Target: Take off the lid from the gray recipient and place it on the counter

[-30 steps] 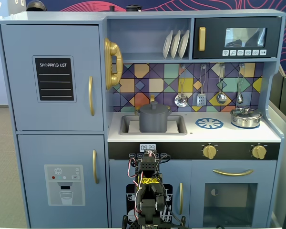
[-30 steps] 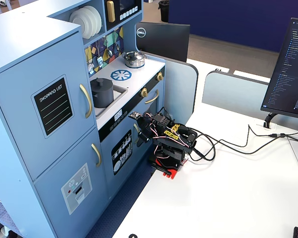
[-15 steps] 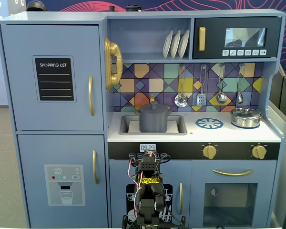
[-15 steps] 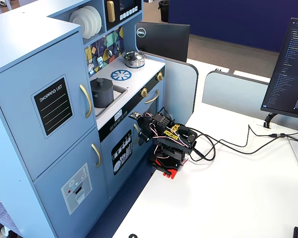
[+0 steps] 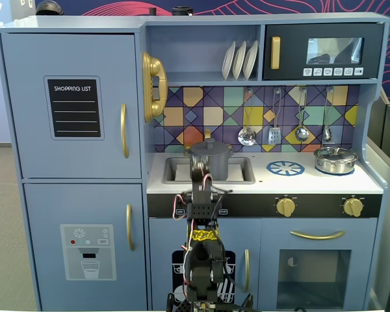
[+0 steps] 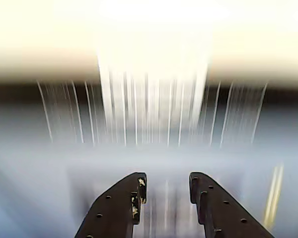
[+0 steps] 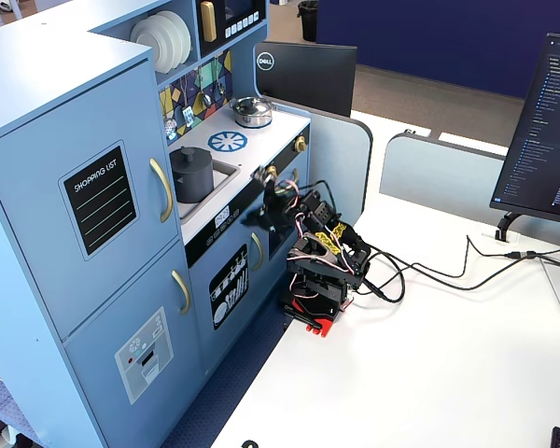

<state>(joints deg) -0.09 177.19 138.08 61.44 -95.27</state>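
Note:
The gray recipient stands in the sink, and it also shows in the other fixed view. The lid sits on it, knob up, also seen from the side. The counter is white. My gripper is raised in front of the counter's front edge, near the pot's left side in the front view and apart from it in the side view. In the wrist view my gripper is open with nothing between the jaws. The rest of that view is blurred.
A shiny silver pot stands at the counter's right end, next to the blue burner print. Utensils hang above the counter. Gold oven knobs line the front. In the side view, cables and a monitor are on the white table.

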